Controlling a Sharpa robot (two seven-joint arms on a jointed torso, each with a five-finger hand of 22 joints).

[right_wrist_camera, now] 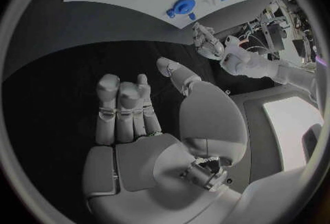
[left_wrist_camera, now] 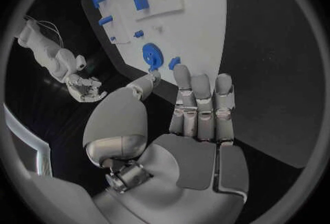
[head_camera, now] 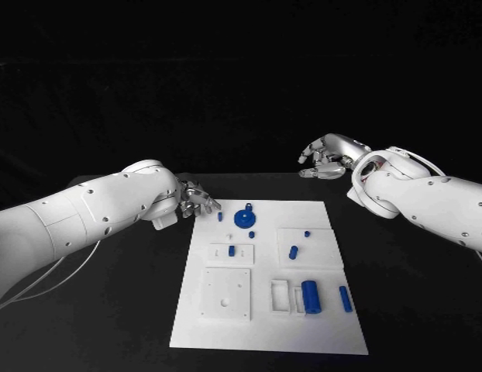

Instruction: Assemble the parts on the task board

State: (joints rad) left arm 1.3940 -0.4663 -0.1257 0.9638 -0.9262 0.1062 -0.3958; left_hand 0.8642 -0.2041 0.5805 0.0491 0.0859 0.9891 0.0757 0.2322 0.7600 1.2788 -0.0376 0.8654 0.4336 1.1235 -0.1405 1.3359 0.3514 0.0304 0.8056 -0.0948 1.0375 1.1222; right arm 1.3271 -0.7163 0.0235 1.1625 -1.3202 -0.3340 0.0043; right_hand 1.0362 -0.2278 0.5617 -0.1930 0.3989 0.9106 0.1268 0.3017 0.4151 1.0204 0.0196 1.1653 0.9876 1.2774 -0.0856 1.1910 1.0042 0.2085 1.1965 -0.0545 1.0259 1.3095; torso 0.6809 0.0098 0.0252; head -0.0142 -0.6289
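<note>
The white task board [head_camera: 308, 333] lies in the middle of the black table. On its far part sits a round blue disc [head_camera: 245, 217] with a small blue peg [head_camera: 220, 216] beside it. A thick blue cylinder [head_camera: 309, 296] and a slim blue pin [head_camera: 345, 298] lie near the front right. My left hand [head_camera: 197, 200] hovers at the board's far left corner, fingers partly curled, holding nothing. In the left wrist view my left hand [left_wrist_camera: 192, 108] points toward the disc [left_wrist_camera: 151, 56]. My right hand [head_camera: 328, 159] hangs beyond the board's far right corner, holding nothing; the right wrist view shows its fingers [right_wrist_camera: 124, 103] partly curled.
Several smaller blue pieces [head_camera: 294, 251] sit in raised white fixtures across the board's middle. A square white plate [head_camera: 225, 293] and a slotted holder [head_camera: 280, 296] occupy the front. Black table surrounds the board on all sides.
</note>
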